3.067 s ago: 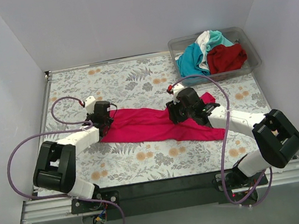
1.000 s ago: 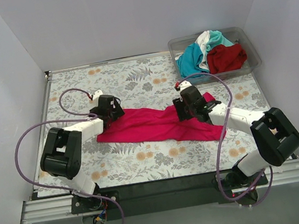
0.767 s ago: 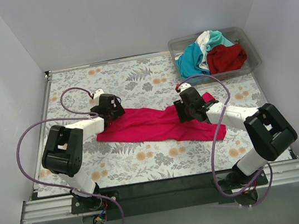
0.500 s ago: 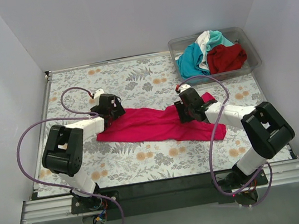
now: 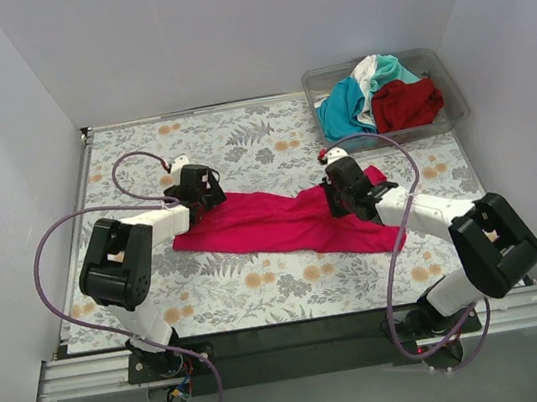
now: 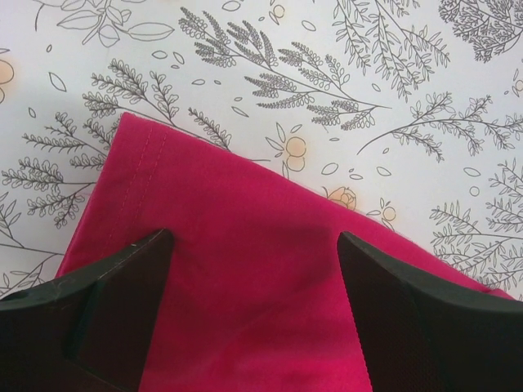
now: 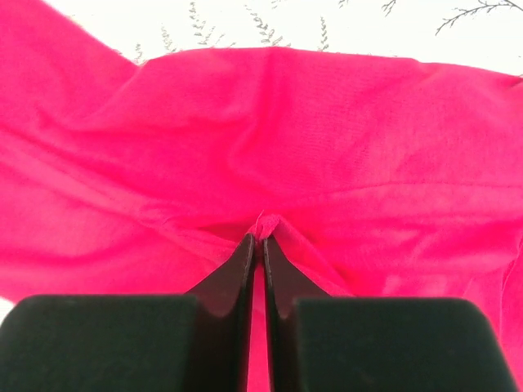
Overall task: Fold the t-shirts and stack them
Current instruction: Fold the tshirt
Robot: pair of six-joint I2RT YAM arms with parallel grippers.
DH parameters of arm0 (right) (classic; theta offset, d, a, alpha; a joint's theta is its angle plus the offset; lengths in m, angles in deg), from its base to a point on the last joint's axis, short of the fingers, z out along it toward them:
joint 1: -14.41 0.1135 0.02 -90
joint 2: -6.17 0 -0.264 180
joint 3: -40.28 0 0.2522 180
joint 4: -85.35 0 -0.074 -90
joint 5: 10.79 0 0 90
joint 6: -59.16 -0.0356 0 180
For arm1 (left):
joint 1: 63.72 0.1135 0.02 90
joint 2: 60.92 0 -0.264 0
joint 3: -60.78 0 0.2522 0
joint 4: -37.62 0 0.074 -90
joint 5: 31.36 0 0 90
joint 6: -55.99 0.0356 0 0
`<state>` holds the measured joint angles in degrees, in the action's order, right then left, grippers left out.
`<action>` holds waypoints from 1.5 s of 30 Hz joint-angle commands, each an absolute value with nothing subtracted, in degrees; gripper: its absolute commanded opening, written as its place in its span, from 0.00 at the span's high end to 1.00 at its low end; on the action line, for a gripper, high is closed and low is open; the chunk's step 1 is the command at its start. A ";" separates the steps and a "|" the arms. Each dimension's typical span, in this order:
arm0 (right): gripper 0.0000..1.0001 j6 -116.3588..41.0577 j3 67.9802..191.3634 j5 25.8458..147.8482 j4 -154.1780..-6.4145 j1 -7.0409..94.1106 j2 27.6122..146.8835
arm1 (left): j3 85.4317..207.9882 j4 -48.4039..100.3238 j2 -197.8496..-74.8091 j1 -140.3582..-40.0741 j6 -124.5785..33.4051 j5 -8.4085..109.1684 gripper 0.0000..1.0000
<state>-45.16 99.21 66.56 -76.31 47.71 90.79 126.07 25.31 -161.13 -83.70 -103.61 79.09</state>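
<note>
A magenta-pink t-shirt (image 5: 282, 221) lies stretched in a long band across the middle of the floral table. My left gripper (image 5: 205, 186) hovers open over its upper left corner, and the cloth (image 6: 245, 278) shows between the spread fingers (image 6: 122, 286). My right gripper (image 5: 340, 187) is at the shirt's right part, shut on a small pinched fold of the pink cloth (image 7: 263, 224). Teal (image 5: 346, 108), white (image 5: 365, 73) and dark red (image 5: 406, 105) t-shirts lie crumpled in the bin.
A clear plastic bin (image 5: 453, 93) stands at the back right corner of the table. The floral tablecloth (image 5: 240, 145) reaches to white walls on three sides. Purple cables (image 5: 62, 242) loop off both arms.
My right gripper has shut on a fold of the pink shirt. My left gripper has crept a little up and right along the shirt's left corner, and opened wide.
</note>
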 commanded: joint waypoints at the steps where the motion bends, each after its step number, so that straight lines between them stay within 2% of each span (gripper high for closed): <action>1: 0.99 -47.36 97.02 64.27 -75.18 49.47 86.77 | 127.98 24.30 -161.82 -83.40 -102.47 80.44 0.24; 15: 0.97 -55.52 92.27 57.32 -67.54 60.28 80.35 | 127.98 24.12 -162.44 -83.14 -102.12 80.79 0.24; 16: 0.95 -55.97 91.75 57.06 -67.10 60.72 79.48 | 127.98 24.12 -162.52 -83.05 -102.12 80.88 0.24; 19: 0.76 -57.55 91.04 56.79 -65.16 62.48 77.89 | 127.89 24.21 -162.52 -83.05 -101.95 81.32 0.24; 22: 0.64 -59.13 90.78 56.62 -62.62 64.50 76.31 | 127.98 24.12 -162.61 -82.96 -101.86 81.93 0.23; 29: 0.48 -59.23 90.77 50.13 -61.29 65.91 70.51 | 127.63 24.12 -161.30 -82.96 -102.04 82.28 0.23; 45: 0.45 -52.63 92.27 51.87 -65.86 50.54 75.43 | 126.13 24.21 -159.71 -82.97 -101.95 81.85 0.23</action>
<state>-54.15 91.03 52.18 -63.24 52.03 76.12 127.25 25.38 -162.46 -83.44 -102.54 80.47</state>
